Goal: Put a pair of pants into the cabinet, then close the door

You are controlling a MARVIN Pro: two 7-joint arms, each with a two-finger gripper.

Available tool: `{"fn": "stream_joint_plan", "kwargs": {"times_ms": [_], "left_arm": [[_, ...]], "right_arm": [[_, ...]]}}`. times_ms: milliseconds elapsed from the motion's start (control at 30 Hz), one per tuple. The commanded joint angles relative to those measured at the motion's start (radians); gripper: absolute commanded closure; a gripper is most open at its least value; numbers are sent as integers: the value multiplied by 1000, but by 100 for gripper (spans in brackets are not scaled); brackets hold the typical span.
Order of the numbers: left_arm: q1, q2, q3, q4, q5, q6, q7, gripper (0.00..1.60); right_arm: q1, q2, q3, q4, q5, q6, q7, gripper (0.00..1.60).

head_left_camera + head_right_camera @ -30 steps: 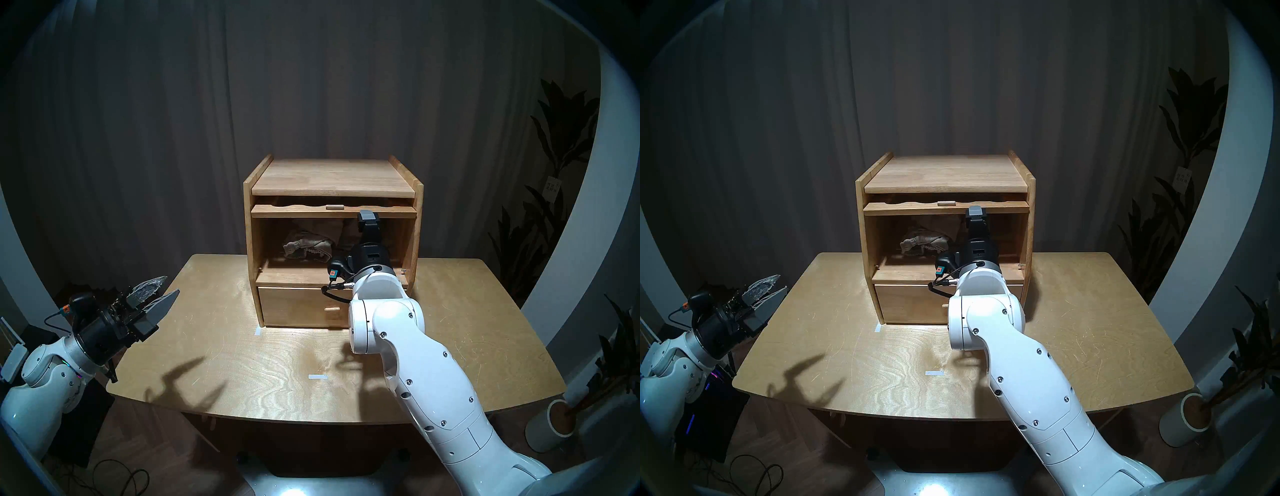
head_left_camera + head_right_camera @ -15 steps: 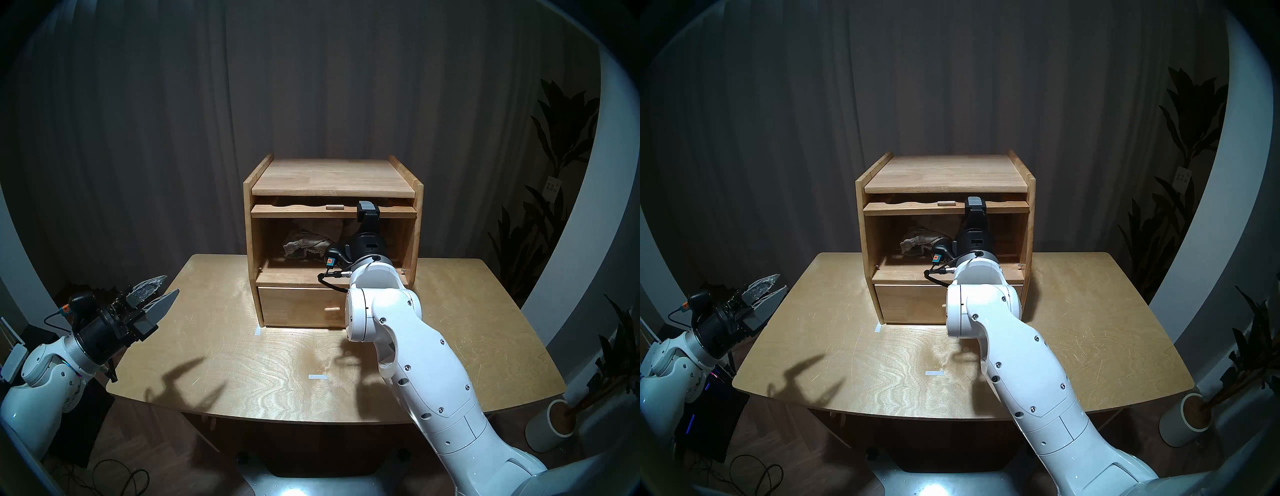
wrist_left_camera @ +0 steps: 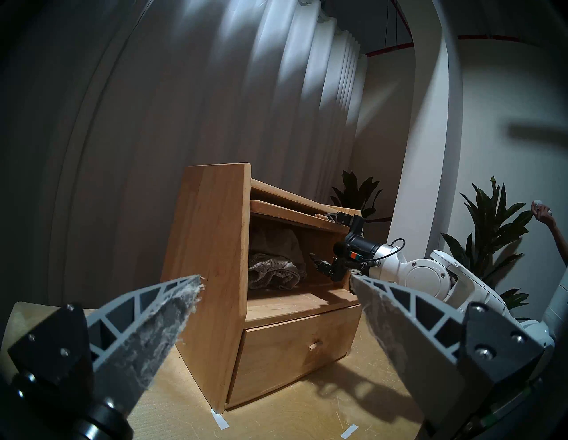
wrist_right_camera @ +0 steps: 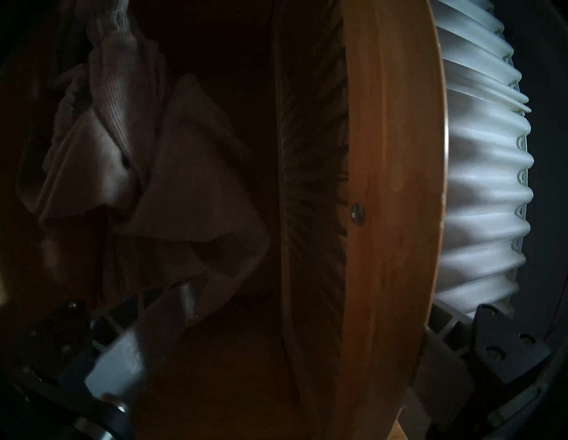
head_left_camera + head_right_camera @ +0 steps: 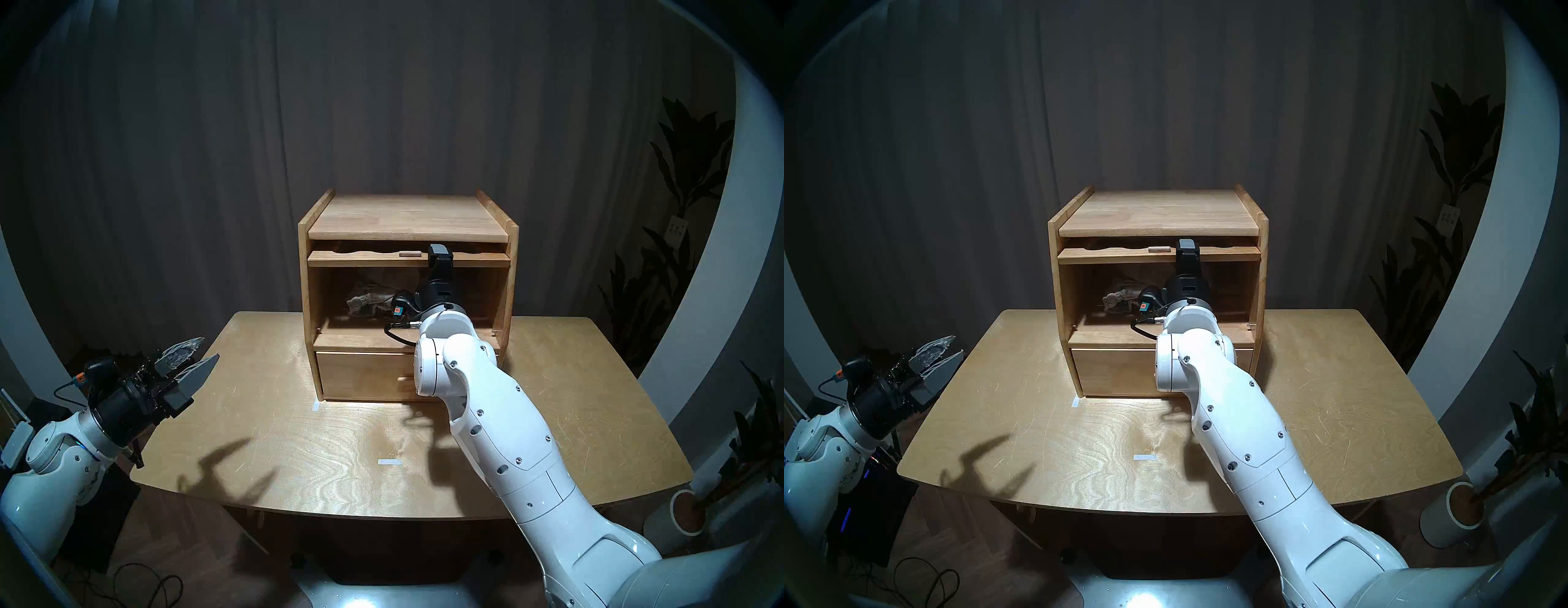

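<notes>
**Right hand straddling raised door, pants in cabinet**

Pale plywood worktop (image 5: 263, 424) carries the boxy light-wood cabinet (image 5: 407, 220), set toward the back. White right arm (image 5: 500, 429) crosses in front of the plain wood bottom drawer (image 5: 360, 375), hiding its right part. The light-wood door with ribbed dark glass (image 5: 360, 258) lies flat, raised just under the cabinet top, upper compartment open. Soft grey-beige knit pants (image 3: 270, 270) sit bunched inside, left of centre, partly blocked by the right wrist in the head views. Right hand (image 3: 322, 239) is spread wide, one finger above the door edge, one below inside the compartment, gripping nothing that shows. Left hand (image 5: 193, 361) hangs off the worktop's left edge, fingers wide apart, empty. Dark leafy plants (image 5: 679, 170) stand far right. White tape marks (image 5: 389, 462) lie on the worktop.
</notes>
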Motion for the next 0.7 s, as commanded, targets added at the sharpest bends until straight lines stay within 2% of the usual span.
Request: {"fn": "stream_joint_plan", "kwargs": {"times_ms": [0,200,233,333,500,667], "left_arm": [[-5,1,-12,-4,-1,-4,-1,0],[-5,0,-12,-4,-1,-4,-1,0],[-5,0,-13,-4,-1,-4,-1,0],[-4,0,-13,-4,-1,-4,-1,0],[-5,1,-12,-4,-2,-4,-1,0],[-5,1,-12,-4,-2,-4,-1,0]], "right_arm": [[98,-51,-8,42,-12,4,1,0],[91,-40,-29,35,-58,30,19,0],[81,-32,-39,20,-74,39,36,160],[46,-13,-68,-38,-125,61,88,160],[-16,16,-115,-122,-157,61,133,160],[-56,33,-148,-167,-180,72,169,160]]}}
